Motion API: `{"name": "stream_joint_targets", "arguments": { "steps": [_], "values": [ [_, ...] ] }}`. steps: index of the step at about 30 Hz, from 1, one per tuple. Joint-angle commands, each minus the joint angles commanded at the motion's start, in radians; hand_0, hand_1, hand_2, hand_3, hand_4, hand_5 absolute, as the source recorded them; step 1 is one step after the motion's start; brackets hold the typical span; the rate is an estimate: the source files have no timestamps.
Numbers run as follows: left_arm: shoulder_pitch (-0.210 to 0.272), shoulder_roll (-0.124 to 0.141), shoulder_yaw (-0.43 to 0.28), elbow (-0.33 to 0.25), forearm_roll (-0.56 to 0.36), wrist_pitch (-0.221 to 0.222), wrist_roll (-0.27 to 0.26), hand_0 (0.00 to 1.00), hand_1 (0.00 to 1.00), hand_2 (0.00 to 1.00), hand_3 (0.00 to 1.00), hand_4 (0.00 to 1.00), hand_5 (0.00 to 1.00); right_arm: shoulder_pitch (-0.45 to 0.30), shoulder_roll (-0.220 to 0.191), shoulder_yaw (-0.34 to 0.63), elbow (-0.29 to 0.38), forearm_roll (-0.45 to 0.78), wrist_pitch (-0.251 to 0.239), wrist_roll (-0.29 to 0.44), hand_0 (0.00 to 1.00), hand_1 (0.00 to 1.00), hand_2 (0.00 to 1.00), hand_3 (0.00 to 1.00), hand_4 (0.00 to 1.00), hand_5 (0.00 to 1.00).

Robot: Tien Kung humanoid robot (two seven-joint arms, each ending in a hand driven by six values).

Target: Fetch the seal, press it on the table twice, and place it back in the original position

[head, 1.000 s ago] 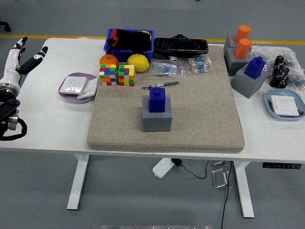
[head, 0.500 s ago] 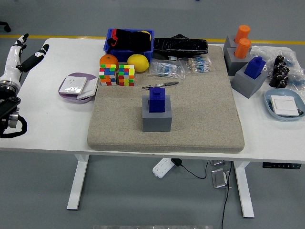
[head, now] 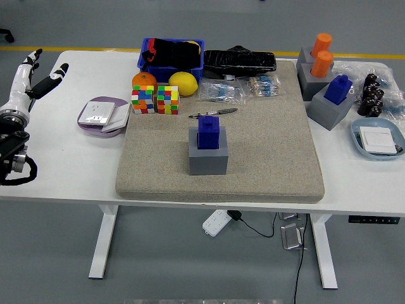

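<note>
Seal [head: 209,131], a blue block with a small knob on top, sits in its grey holder [head: 208,158] near the middle of the beige felt mat [head: 266,158] on the white table [head: 63,164], in the one head view. The left hand [head: 39,77] is at the far left edge, well apart from the seal, fingers spread and holding nothing; the right hand is not in view. Nothing of the task looks begun.

Judging from here, the reach is long and crosses a purple dish [head: 101,115] and two colour cubes [head: 156,99], so a low sweep could knock them. A pen [head: 213,113] lies just beyond the holder and could be nudged. A second blue seal [head: 339,89] stands in another grey holder at the far right; taking that one would be a mistake.

No readable writing or brand shows anywhere
</note>
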Motion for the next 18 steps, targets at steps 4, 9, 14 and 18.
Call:
{"name": "stream_joint_targets", "arguments": {
  "steps": [4,9,14,18],
  "values": [
    [-0.005,0.0,0.005,-0.002,0.002,0.001,-0.001,0.998,0.998,0.992,0.981,0.785,0.544,0.001,-0.002,0.001,0.003,0.0,0.002,-0.001,0.806,0.714,0.715,0.673,0.776,0.581],
    [-0.011,0.001,0.01,-0.002,0.004,0.002,-0.003,0.998,0.998,0.992,0.98,0.784,0.542,0.005,-0.005,-0.003,0.005,0.003,0.003,-0.001,0.808,0.715,0.715,0.673,0.775,0.578],
    [-0.01,0.0,0.014,-0.001,0.002,0.001,-0.002,0.998,0.998,0.992,0.98,0.784,0.542,0.003,-0.004,-0.004,0.004,0.003,0.004,-0.002,0.808,0.715,0.715,0.673,0.775,0.578],
    [-0.007,-0.006,0.013,0.004,0.001,0.0,-0.002,0.998,0.998,0.992,0.979,0.783,0.541,0.0,-0.003,-0.003,0.003,0.003,0.003,-0.002,0.807,0.715,0.715,0.671,0.775,0.578]
  ]
}}
